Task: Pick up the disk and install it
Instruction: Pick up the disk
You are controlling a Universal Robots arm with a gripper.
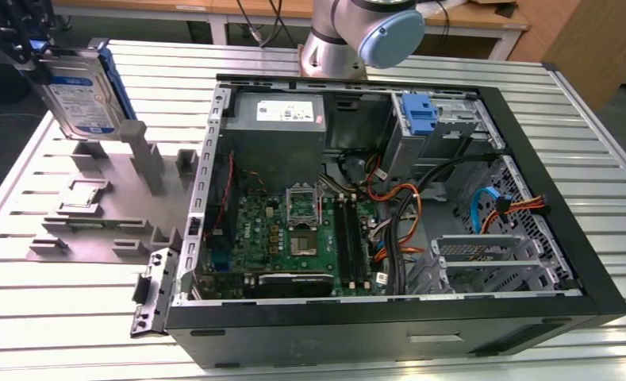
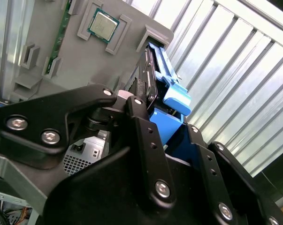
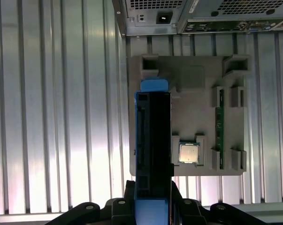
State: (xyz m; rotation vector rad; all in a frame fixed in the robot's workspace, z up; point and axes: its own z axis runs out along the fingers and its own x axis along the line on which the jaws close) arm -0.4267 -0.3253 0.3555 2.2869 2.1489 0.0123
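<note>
The disk (image 1: 80, 99) hangs upright in the air, pinched tight by the gripper (image 1: 37, 55). It is above the grey holder tray (image 1: 101, 238), beside the open computer case (image 1: 593, 262). I think the pick-up is done and the putting-in is not. It must stay straight to fit. Its white-and-blue label seems too small to read.

End effector (image 1: 37, 62) gripping disk (image 1: 80, 99), over grey fixture (image 1: 90, 230), computer case (image 1: 397, 325) beside
</note>
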